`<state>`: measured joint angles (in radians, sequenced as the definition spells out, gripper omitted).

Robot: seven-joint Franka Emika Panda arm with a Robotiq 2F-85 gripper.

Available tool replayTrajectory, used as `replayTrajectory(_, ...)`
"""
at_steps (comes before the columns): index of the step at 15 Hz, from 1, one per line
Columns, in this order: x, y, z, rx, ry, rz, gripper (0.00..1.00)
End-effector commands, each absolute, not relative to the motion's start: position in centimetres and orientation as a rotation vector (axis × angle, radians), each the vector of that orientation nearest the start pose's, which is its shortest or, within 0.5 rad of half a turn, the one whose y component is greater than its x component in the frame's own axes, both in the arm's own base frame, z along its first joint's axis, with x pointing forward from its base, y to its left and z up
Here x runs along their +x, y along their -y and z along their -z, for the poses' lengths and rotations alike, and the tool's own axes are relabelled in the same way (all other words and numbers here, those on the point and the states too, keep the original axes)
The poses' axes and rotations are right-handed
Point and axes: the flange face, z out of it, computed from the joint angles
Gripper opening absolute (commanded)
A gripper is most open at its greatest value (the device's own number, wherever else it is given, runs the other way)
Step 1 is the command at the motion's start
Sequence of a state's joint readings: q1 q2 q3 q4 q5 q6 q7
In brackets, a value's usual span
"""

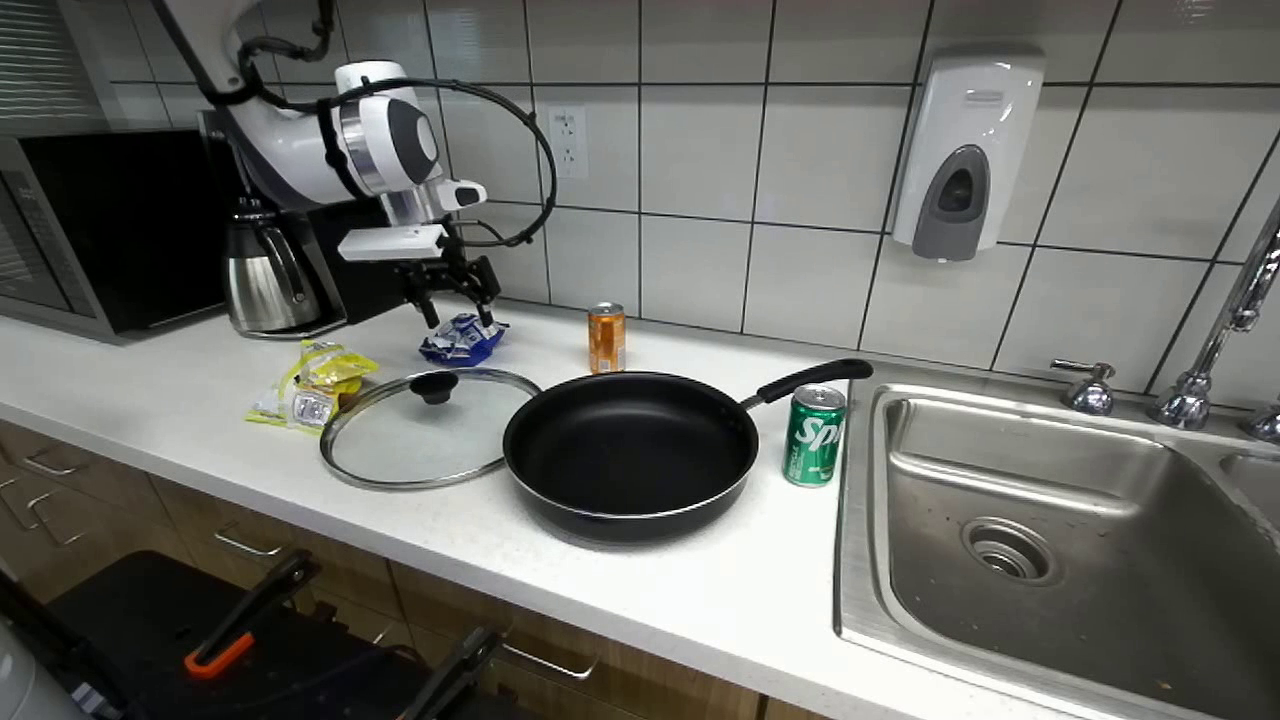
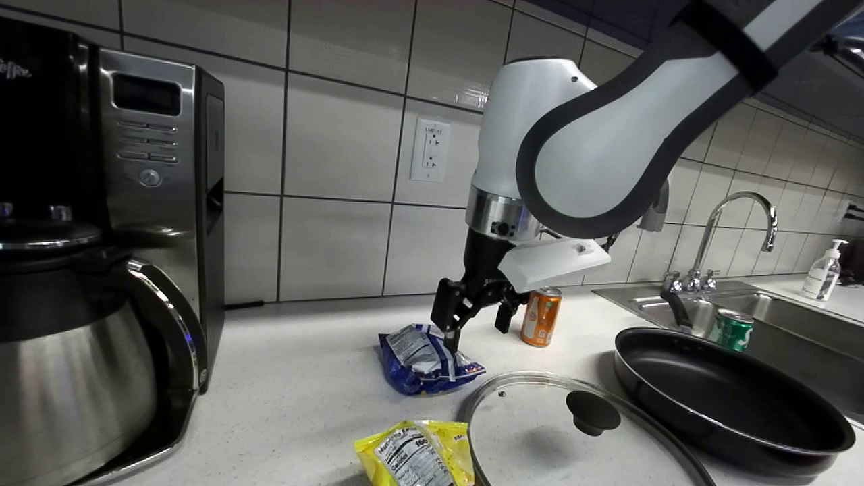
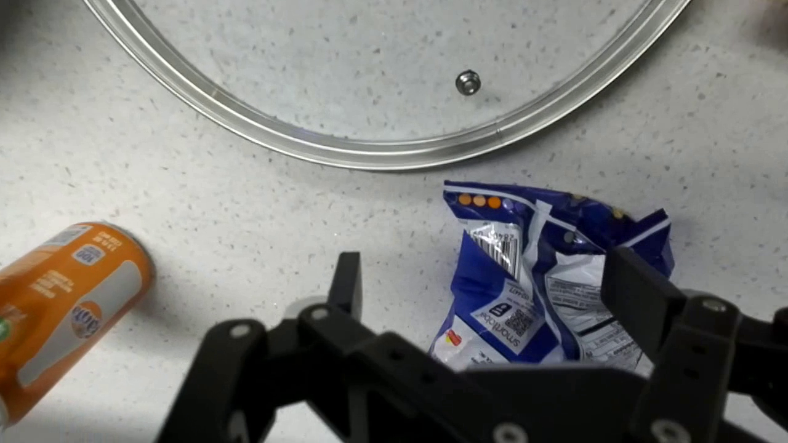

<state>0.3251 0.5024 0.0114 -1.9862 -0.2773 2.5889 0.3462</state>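
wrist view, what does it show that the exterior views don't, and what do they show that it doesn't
Only the wrist view: a clear QR code and barcode on the blue bag.

Only the exterior views: the green can, sink, coffee pot and outlet, all in both.

Shared: the blue bag, the orange can, the lid and the open claw.

the white and grey arm [image 2: 601,155] reaches over the surface [image 2: 304,378] and bends at the wrist [image 2: 503,212], which points down near the back edge. the jaws stand wide apart, both black fingers [image 3: 643,301] aimed downward.
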Motion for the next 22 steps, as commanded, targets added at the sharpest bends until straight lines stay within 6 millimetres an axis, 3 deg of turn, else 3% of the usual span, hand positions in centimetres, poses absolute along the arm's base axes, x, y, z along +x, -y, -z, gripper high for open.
replayTrajectory(1,59.7,-21.5,-21.2,-3.221,0.316,0.326,1.0)
replayTrajectory(8,60.9,-22.2,-19.0,-3.203,0.34,0.347,1.0)
replayTrajectory(17,61.5,-23.3,-20.0,-3.176,0.399,0.336,1.0)
replayTrajectory(18,61.4,-23.4,-19.9,-3.176,0.411,0.329,0.97)
replayTrajectory(19,61.3,-23.4,-19.9,-3.176,0.414,0.327,0.74)
replayTrajectory(21,61.2,-23.5,-19.7,-3.168,0.404,0.32,0.69)
replayTrajectory(22,61.1,-23.6,-19.6,-3.165,0.401,0.315,0.59)
